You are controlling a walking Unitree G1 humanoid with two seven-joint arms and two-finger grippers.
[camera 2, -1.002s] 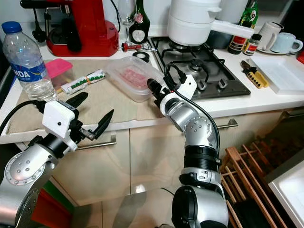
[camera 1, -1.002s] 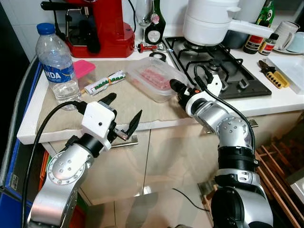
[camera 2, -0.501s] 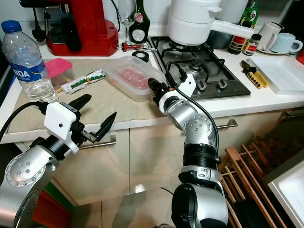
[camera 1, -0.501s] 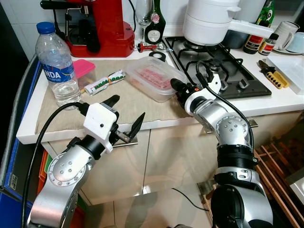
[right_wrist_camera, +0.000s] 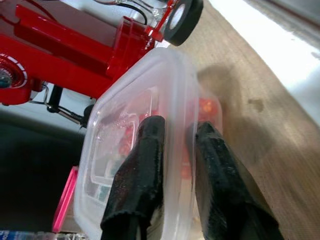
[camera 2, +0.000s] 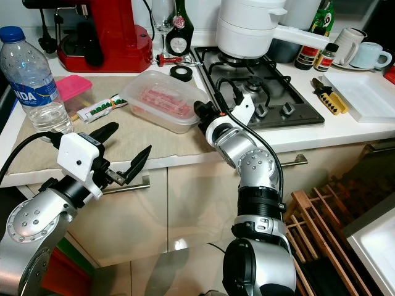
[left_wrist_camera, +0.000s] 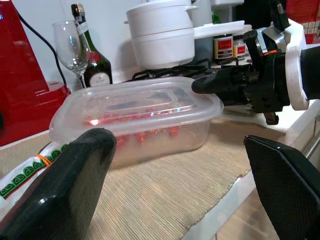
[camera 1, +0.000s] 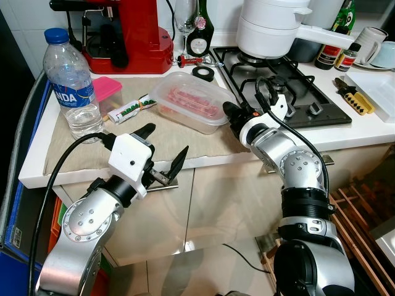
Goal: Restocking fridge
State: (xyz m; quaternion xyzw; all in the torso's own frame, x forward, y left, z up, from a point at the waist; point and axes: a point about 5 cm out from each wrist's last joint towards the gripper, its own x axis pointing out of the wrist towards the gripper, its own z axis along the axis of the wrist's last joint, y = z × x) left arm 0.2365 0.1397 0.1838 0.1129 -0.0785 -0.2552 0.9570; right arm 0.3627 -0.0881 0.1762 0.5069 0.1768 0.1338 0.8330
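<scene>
The scene was a kitchen. A white worktop (camera 1: 43, 157) ran along the wall, with a beige mat (camera 1: 166, 132) laid across its front part. A black gas hob (camera 2: 278, 102) was set into the worktop, and a white pot (camera 1: 271, 28) stood on its rear burner. Below were glossy beige cabinet doors (camera 1: 228, 203) with metal bar handles (camera 2: 296, 161). The floor (camera 2: 185, 262) was pale and reflective. A wooden rack (camera 2: 321, 234) stood low at the right. The wall behind was white. Lighting was bright and even.
</scene>
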